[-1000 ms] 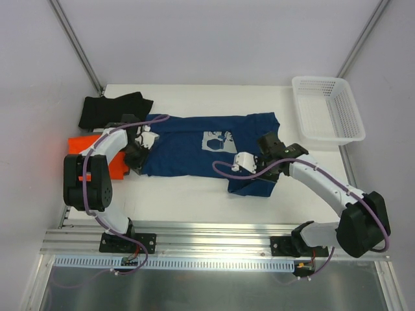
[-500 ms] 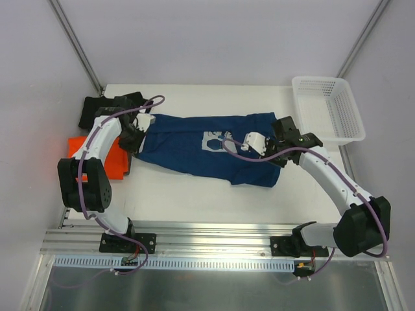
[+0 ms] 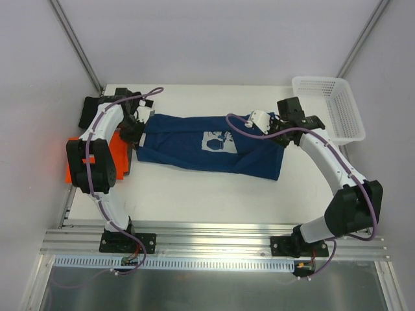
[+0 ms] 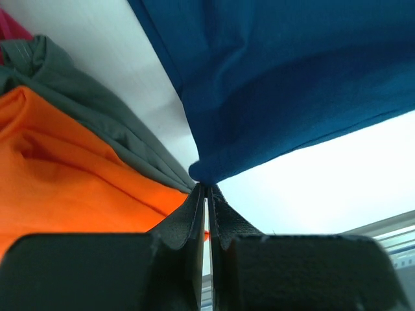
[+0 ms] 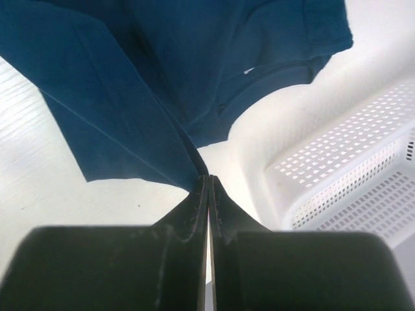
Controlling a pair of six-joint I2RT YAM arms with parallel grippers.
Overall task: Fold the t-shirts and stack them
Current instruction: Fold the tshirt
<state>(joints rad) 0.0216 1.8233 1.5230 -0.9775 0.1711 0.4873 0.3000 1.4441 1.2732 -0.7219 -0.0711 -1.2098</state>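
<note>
Across our white counter (image 3: 194, 194), the navy blue cloth t-shirt (image 3: 194, 152) with a small white print stretches between both arms. The white plastic lattice basket (image 3: 324, 110) sits far right. The bright orange cloth t-shirt (image 4: 58, 168) and the black cloth t-shirt (image 3: 87, 113) lie far left. Our left tool (image 4: 205, 188) and right tool (image 5: 209, 178) each clench one end of the navy shirt.

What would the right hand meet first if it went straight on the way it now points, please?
The navy shirt that the right hand pinches; behind it, probably the table.
</note>
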